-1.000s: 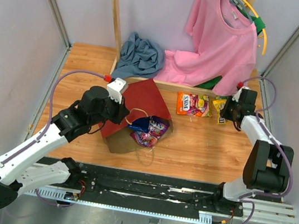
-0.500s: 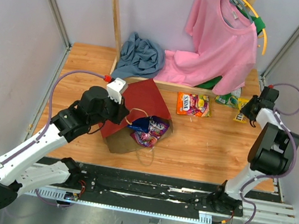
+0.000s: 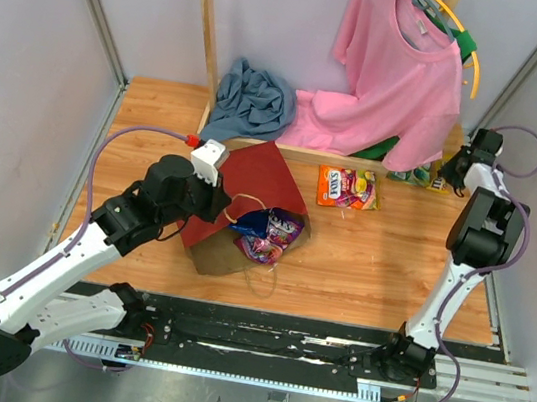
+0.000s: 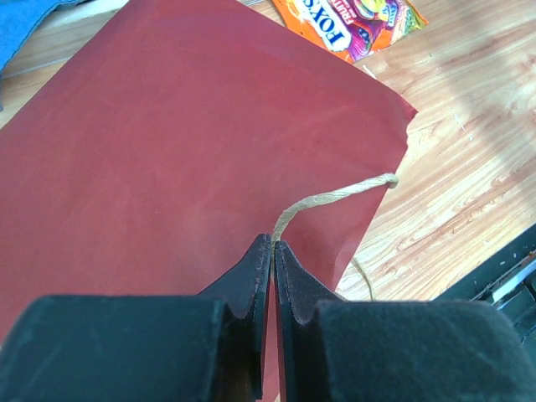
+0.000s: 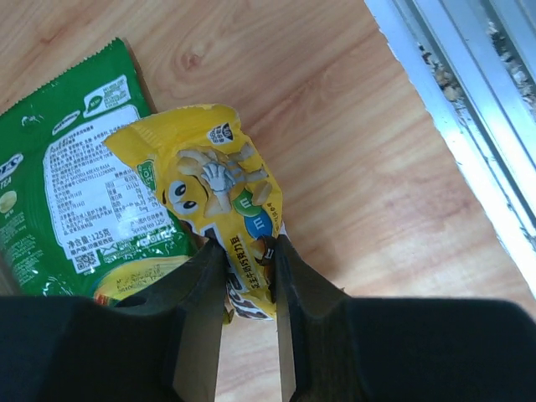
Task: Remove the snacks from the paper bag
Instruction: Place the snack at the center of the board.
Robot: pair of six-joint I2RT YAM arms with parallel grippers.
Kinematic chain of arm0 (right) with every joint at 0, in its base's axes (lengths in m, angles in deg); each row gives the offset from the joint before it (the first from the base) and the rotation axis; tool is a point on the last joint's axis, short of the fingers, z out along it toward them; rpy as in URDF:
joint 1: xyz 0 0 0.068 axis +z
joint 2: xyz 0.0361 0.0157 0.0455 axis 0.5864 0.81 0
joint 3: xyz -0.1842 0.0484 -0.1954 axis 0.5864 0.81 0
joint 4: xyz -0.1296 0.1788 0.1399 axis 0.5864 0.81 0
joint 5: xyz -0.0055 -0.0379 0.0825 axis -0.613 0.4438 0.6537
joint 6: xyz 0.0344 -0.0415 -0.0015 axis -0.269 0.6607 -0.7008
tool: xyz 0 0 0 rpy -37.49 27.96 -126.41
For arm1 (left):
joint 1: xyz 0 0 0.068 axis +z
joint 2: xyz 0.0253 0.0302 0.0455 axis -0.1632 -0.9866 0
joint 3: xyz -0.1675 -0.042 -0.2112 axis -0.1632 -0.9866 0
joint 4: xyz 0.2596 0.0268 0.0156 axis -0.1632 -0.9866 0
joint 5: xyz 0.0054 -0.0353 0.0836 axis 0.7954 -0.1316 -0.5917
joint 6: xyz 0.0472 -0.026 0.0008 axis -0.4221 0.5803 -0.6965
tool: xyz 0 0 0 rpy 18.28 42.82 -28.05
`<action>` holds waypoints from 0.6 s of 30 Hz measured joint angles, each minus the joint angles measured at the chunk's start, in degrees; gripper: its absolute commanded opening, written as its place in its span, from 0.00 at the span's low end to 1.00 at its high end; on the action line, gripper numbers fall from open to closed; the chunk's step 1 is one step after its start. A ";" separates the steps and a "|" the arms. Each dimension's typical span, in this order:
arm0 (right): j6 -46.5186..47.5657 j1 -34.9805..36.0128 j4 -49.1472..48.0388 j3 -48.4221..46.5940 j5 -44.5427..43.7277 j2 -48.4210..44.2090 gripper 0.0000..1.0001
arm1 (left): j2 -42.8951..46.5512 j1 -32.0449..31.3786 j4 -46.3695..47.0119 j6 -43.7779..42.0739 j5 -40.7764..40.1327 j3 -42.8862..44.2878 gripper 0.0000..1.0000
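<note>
Nearest, purple packets (image 3: 269,231) lie in the mouth of the tipped paper bag (image 3: 262,175), not yet removed; left gripper (image 4: 274,245) pinched tight on the twine handle (image 4: 335,194); orange packet (image 3: 348,187) already out; far right corner, right gripper (image 5: 247,251) clamps a yellow packet (image 5: 222,180) beside a green packet (image 5: 75,184); task probably past halfway.

arms (image 3: 56,270): white, black joints | cables (image 3: 90,197): lilac | left claw (image 4: 274,243), right claw (image 5: 249,251): black

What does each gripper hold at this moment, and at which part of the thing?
The left gripper pinches the paper bag by its twine handle. The right gripper clamps the yellow packet at one short end.
</note>
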 measured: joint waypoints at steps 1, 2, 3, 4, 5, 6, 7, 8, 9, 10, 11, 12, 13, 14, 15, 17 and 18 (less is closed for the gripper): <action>-0.13 0.00 0.11 -0.66 0.44 0.66 0.18 | -0.04 0.00 0.02 -0.02 0.00 0.00 0.10; -0.44 0.02 0.02 -0.76 0.85 1.09 0.18 | -0.11 0.00 0.04 -0.02 0.00 0.00 0.10; -0.70 0.02 0.00 -0.76 1.09 1.31 0.19 | -0.26 0.00 0.04 -0.02 0.00 0.00 0.10; -0.87 0.04 -0.24 -0.76 1.27 1.53 0.19 | -0.44 0.00 0.02 -0.02 0.00 0.00 0.10; -1.01 0.04 -0.37 -0.83 1.44 1.66 0.20 | -0.63 0.00 0.00 -0.02 0.00 0.00 0.10; -1.18 0.04 -0.28 -1.27 1.62 1.95 0.21 | -0.85 0.00 -0.04 -0.04 0.00 0.00 0.10; -1.31 0.04 -0.09 -2.16 1.90 2.54 0.23 | -0.94 0.00 -0.11 -0.04 0.00 0.02 0.10; -1.36 0.09 0.20 -3.41 2.16 3.34 0.26 | -0.98 0.00 -0.31 -0.04 -0.02 0.00 0.10; -1.38 0.17 0.61 -5.01 2.32 4.35 0.31 | -0.96 0.00 -0.44 -0.04 -0.11 0.02 0.10; -1.33 0.22 0.98 -6.27 2.49 5.18 0.38 | -0.94 0.00 -0.46 -0.04 -0.20 0.02 0.10; -1.25 0.33 1.64 -7.96 2.62 6.14 0.45 | -0.90 0.00 -0.46 -0.04 -0.24 0.02 0.10; -1.33 0.42 2.29 -9.29 2.67 6.93 0.53 | -0.87 0.00 -0.50 -0.02 -0.35 0.02 0.10; -1.14 0.55 2.95 -10.82 2.84 7.76 0.60 | -0.87 0.00 -0.59 -0.02 -0.42 0.02 0.10; -0.96 0.72 3.50 -11.96 3.13 8.39 0.68 | -0.85 0.00 -0.74 -0.02 -0.44 0.02 0.10; -0.74 0.94 3.93 -12.57 3.37 8.72 0.74 | -0.81 0.00 -0.83 0.00 -0.52 0.02 0.10; -0.31 1.46 4.48 -12.48 3.61 8.55 0.81 | -0.72 0.00 -0.92 0.02 -0.63 0.02 0.11; -0.09 1.66 4.22 -11.85 3.56 8.09 0.85 | -0.63 0.00 -0.94 0.02 -0.66 0.02 0.10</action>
